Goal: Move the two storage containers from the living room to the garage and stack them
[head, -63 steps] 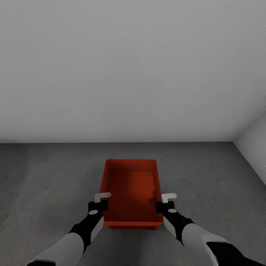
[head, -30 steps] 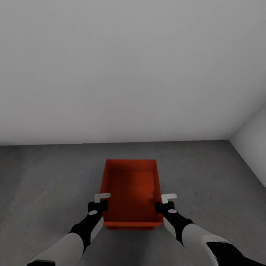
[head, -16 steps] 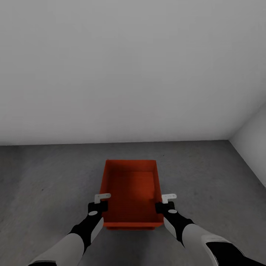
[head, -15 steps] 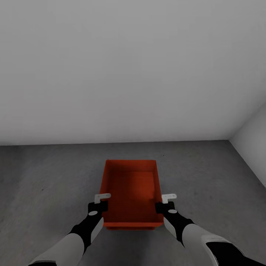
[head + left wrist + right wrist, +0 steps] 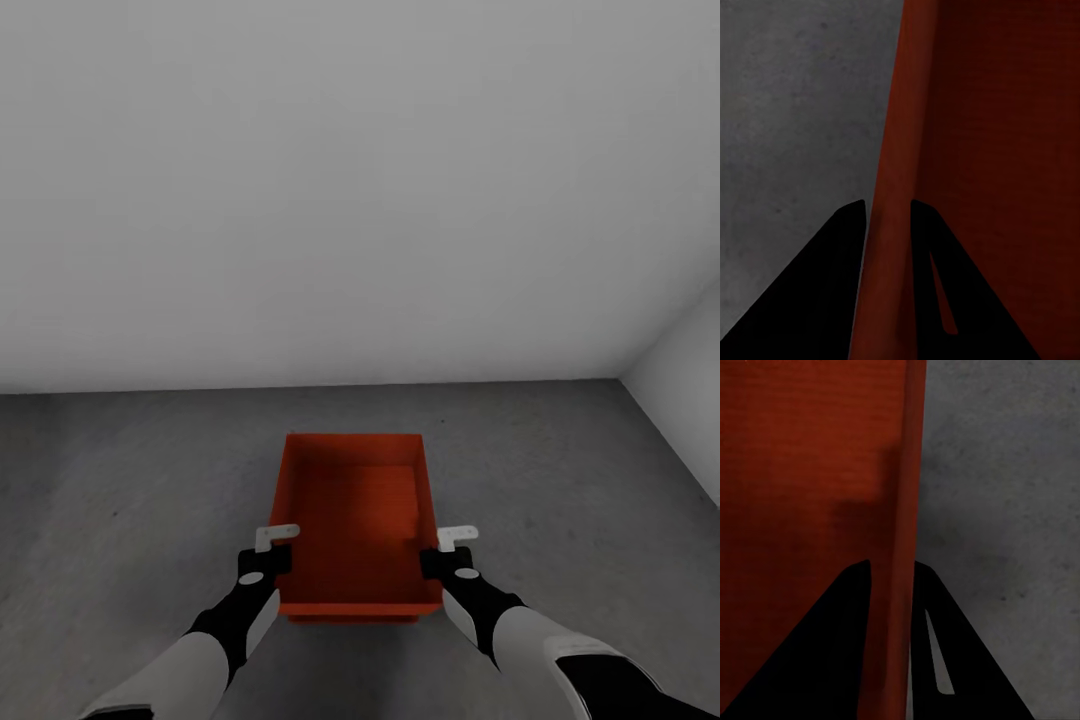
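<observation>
One storage container, orange-red and open-topped, is held between both arms over the dark grey floor of the garage. Whether its base touches the floor cannot be told from the head view. A narrow darker red edge shows under its near wall; what it belongs to cannot be told.

Left gripper: positioned at the container's left long wall, toward the near end. In the left wrist view the two dark fingers stand one on each side of the wall's rim, so the jaws are pinching that wall.

Right gripper: positioned at the container's right long wall, level with the left gripper. In the right wrist view its fingers straddle the right rim in the same way, jaws pinching that wall.

Container orientation: long axis runs away from the robot, rim level, interior empty. The far short wall faces the white-grey back wall.

Open room: bare floor lies on the left, on the right and beyond the far edge of the container. The back wall meets the floor well beyond the far rim. A second wall closes the room at the right, forming a corner well apart from the container's right side.
</observation>
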Motion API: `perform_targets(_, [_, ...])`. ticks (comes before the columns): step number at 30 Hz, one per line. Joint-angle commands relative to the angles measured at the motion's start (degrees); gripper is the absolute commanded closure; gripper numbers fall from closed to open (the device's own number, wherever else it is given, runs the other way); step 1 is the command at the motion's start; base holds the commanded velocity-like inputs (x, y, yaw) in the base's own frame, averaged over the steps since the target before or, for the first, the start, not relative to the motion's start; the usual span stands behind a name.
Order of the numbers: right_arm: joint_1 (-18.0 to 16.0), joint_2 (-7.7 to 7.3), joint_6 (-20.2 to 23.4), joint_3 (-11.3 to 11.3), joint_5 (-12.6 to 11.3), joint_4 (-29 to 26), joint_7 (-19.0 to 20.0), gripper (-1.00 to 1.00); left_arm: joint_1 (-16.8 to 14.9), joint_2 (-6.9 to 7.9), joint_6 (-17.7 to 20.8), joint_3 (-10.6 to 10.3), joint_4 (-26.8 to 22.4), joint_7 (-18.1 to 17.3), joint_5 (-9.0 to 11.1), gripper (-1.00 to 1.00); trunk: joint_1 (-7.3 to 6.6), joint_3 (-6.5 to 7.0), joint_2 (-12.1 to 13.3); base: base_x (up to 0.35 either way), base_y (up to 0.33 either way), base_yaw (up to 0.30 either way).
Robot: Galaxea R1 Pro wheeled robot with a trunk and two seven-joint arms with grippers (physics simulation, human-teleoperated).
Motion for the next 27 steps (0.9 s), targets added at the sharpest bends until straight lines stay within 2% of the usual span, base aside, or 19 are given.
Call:
perform_targets(1, [-0.1,0.03,0.0,-0.4,0.9,-0.3,0.0,1.0,0.0,0.28,-0.1,0.1,0.3,0.3,-0.2,1.0,0.24,-0.24,-0.5,0.0,0.0,0.0])
perform_targets(7, [-0.1,0.03,-0.1,1.1,-0.5,-0.3,-0.1,1.0,0.0,0.15,-0.1,1.4,0.2,0.1,-1.4,1.0,1.55,-1.32,-2.9,0.0,0.0,0.0])
perform_targets(8, [-0.1,0.03,-0.1,-5.9,5.7,-1.6,0.4,1.0,0.0,2.33,-0.1,-8.0,0.2,6.5,7.0,1.0,1.77,-1.5,-3.3,0.0,0.0,0.0])
perform_targets(27, [-0.1,0.03,-0.1,-5.8,5.7,-1.6,0.3,1.0,0.0,2.41,-0.1,-8.0,0.3,6.7,6.9,1.0,5.95,-4.91,-10.9,0.0,0.0,0.0])
